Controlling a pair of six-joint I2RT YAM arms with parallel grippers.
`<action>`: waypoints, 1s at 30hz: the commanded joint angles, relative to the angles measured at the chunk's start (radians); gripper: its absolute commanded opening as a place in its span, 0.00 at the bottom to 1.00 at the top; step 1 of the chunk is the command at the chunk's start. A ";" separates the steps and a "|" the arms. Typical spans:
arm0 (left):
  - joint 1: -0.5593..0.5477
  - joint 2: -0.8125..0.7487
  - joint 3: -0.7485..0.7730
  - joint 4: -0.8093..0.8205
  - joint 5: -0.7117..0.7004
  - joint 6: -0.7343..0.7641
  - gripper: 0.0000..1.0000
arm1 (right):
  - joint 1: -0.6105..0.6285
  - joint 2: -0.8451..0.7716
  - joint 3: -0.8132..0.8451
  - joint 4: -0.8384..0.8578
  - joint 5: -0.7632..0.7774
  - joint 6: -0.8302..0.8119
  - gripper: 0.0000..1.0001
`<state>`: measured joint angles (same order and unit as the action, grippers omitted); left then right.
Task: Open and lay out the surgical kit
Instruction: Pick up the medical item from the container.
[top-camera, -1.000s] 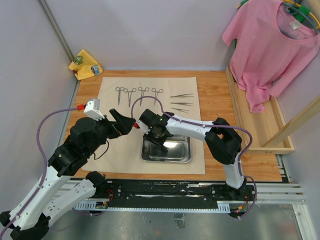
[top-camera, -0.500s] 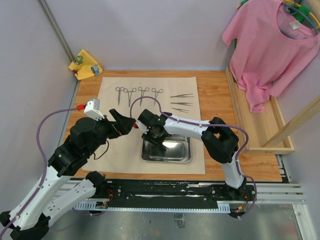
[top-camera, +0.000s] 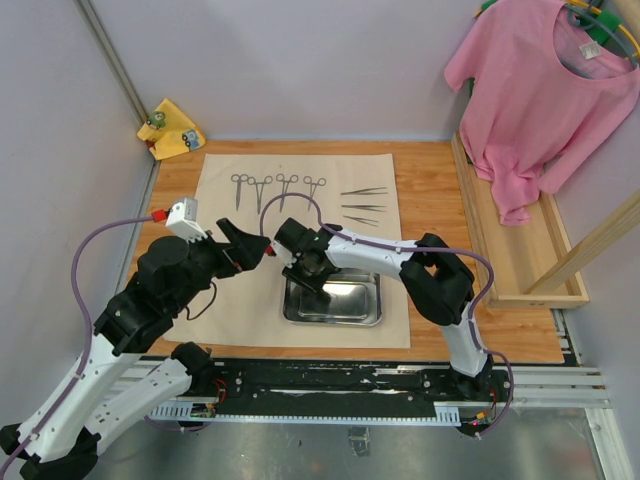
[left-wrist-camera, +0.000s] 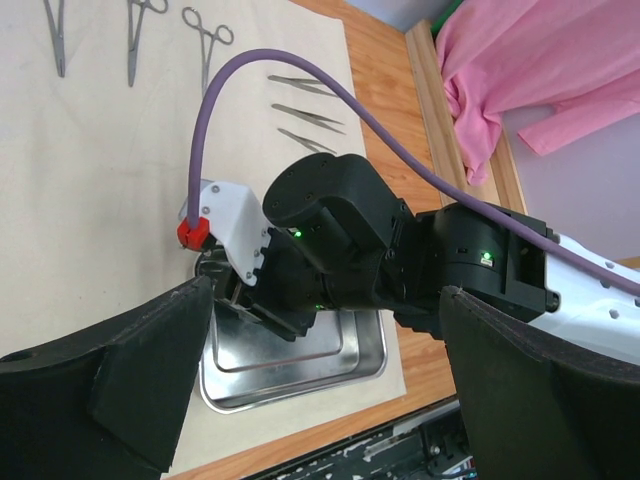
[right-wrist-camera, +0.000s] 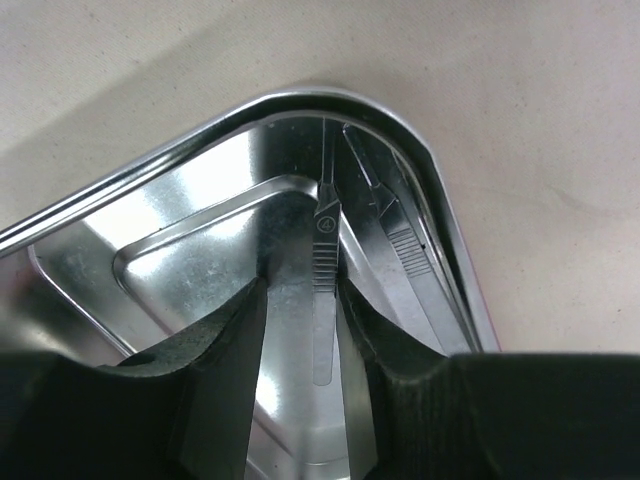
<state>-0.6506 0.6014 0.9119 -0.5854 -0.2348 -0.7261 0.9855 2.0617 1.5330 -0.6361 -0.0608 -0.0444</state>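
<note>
The beige cloth wrap (top-camera: 230, 300) lies spread flat on the table. Several ring-handled forceps (top-camera: 280, 187) and three slim tweezers (top-camera: 362, 207) lie in rows at its far end. The steel tray (top-camera: 360, 312) sits at the near end. My right gripper (top-camera: 312, 285) reaches down into the tray's left corner. In the right wrist view its jaws (right-wrist-camera: 303, 290) stand open on either side of a flat ribbed steel handle (right-wrist-camera: 323, 300) lying on the tray floor (right-wrist-camera: 190, 240); a second flat handle (right-wrist-camera: 405, 245) lies along the rim. My left gripper (top-camera: 255, 247) hovers wide open and empty, left of the tray.
A pink T-shirt (top-camera: 540, 90) hangs at the back right over a wooden rack (top-camera: 520, 250). A small yellow cloth (top-camera: 172, 128) sits in the far left corner. The right arm's purple cable (left-wrist-camera: 215, 130) arches over the cloth between the two grippers.
My right gripper has barely shifted within the tray. The left arm has barely moved, and the laid-out instruments stay where they were.
</note>
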 joint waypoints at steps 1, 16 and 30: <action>-0.005 -0.012 -0.005 0.007 -0.015 -0.004 0.99 | 0.002 0.044 -0.055 -0.100 -0.015 0.041 0.35; -0.004 -0.012 -0.001 0.007 -0.021 0.002 0.99 | 0.005 0.088 -0.062 -0.099 -0.003 0.048 0.22; -0.005 -0.018 0.014 0.010 -0.029 0.017 0.99 | 0.005 -0.020 -0.093 -0.005 0.084 0.031 0.08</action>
<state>-0.6506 0.5964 0.9119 -0.5850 -0.2428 -0.7250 0.9874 2.0270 1.4822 -0.6361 -0.0212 -0.0002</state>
